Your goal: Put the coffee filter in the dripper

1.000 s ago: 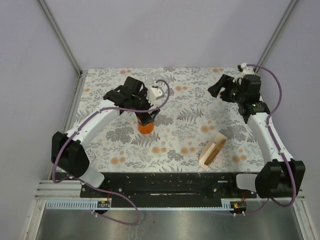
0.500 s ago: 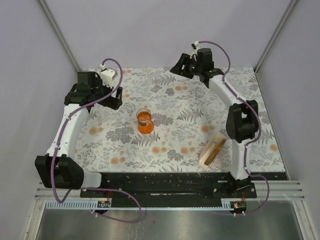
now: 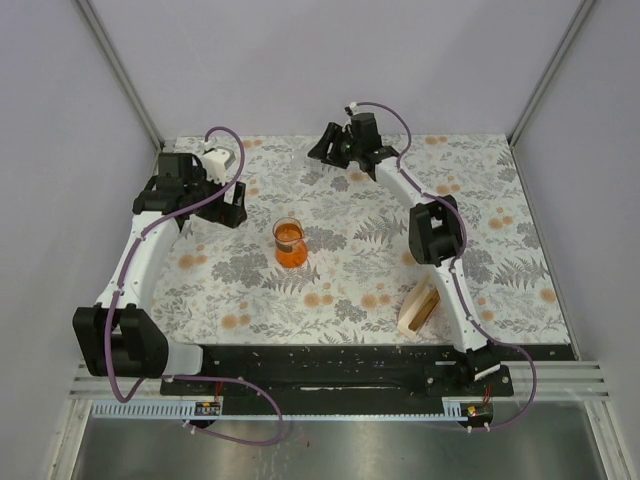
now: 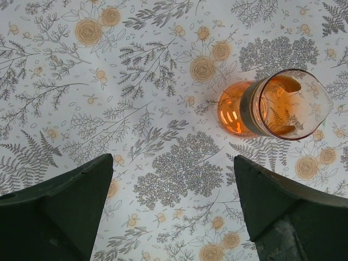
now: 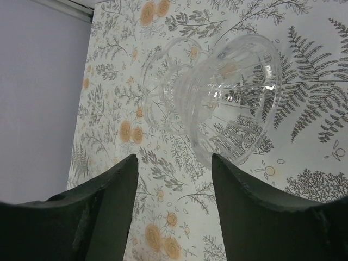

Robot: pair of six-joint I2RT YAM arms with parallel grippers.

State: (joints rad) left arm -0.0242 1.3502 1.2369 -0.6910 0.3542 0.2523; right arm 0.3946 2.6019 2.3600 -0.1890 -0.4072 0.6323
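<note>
Left tool wide open, empty. Right tool half open, empty, facing ribbed glass cone. Dripper mid-counter; no loose filter seen, papers in holder. Risk: smooth glass slips in grip, tips.

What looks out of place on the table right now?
The clear ribbed glass funnel sits alone toward the table's far edge, standing upright on its base, well apart from the orange-based vessel.

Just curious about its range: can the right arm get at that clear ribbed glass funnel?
Probably yes: the right gripper is open and aimed at the glass dripper, only bare tablecloth between them.
</note>
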